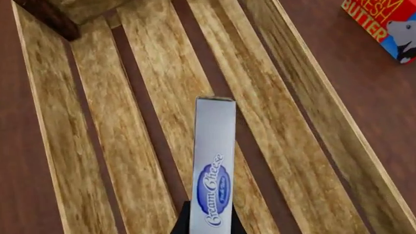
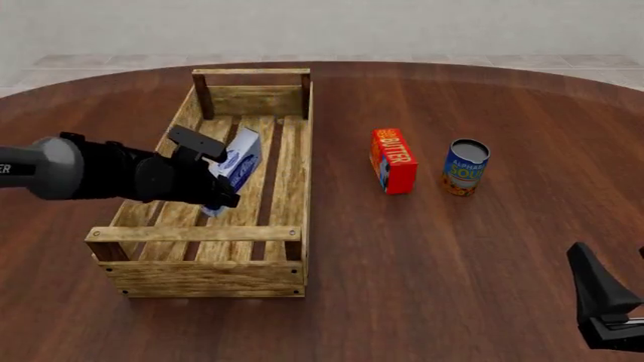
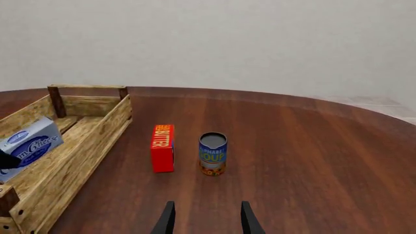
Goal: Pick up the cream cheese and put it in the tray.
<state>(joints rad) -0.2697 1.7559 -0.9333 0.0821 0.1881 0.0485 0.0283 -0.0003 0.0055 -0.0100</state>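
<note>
Red butter box [image 2: 394,160] upright on table [image 2: 483,256], soup can [image 2: 466,167] just beside.

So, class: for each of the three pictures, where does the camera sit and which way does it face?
Front: above and behind the arms, facing forward; left gripper, right gripper.
Left wrist: looks along its fingers at the pale blue-white cream cheese box over the wooden slat tray.
Right wrist: low, facing forward; open fingers.
All share box and tray.

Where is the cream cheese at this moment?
In the front view, the cream cheese is on the left, held by the left gripper over the tray, above its slats.
</note>
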